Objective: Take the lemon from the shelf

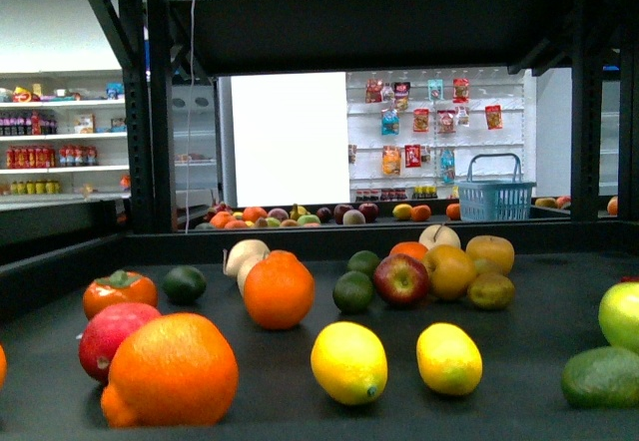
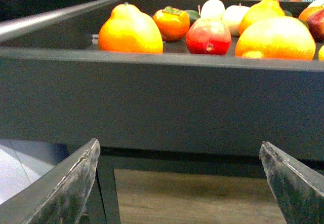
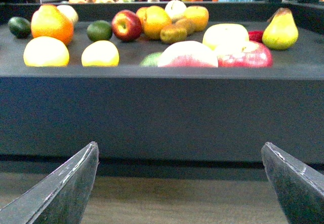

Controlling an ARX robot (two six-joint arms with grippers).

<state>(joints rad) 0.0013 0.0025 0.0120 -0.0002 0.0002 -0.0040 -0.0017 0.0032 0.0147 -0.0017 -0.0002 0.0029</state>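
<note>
Looking out front, I am seeing two lemons lying on the shelf (image 1: 160, 112) tray near its front edge. The left lemon (image 1: 348, 362) and the right lemon (image 1: 448, 358) are close but apart, and a big orange (image 1: 172, 369) is sitting further left.

On my left wrist, my left pincer (image 2: 178, 145) is hanging wide open and holding nothing, below the shelf's (image 2: 162, 107) front wall.

On my right wrist, my right pincer (image 3: 178, 145) is likewise gaping and unloaded below that wall (image 3: 162, 112), with the left lemon (image 3: 46, 51) and the right lemon (image 3: 100, 53) resting beyond it.
</note>
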